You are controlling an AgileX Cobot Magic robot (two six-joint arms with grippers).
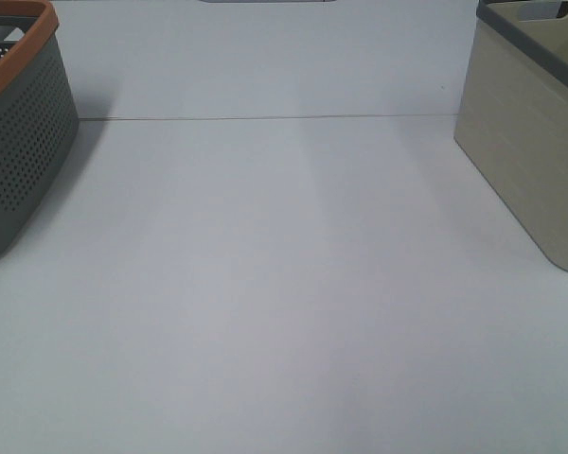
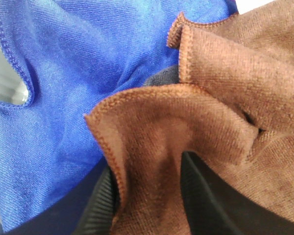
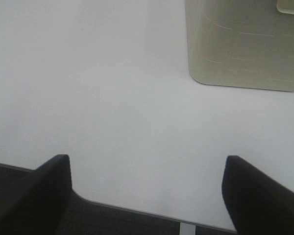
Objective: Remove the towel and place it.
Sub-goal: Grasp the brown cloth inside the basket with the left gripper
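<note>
The towel [image 2: 210,98], reddish-brown and crumpled, fills the left wrist view, lying against a blue cloth [image 2: 78,73]. My left gripper [image 2: 147,164] has its two black fingers [image 2: 206,196] pressed on either side of a raised fold of the towel, so it is shut on it. The towel's white tag is hidden. Neither the towel nor either gripper shows in the exterior high view. My right gripper [image 3: 147,196] is open and empty above the white table's front edge, with a beige basket [image 3: 242,44] ahead of it.
A grey perforated basket with an orange rim [image 1: 24,142] stands at the table's left edge, with a bit of blue cloth showing inside. The beige basket with a grey rim [image 1: 530,142] stands at the right. The white table [image 1: 284,284] lies between them.
</note>
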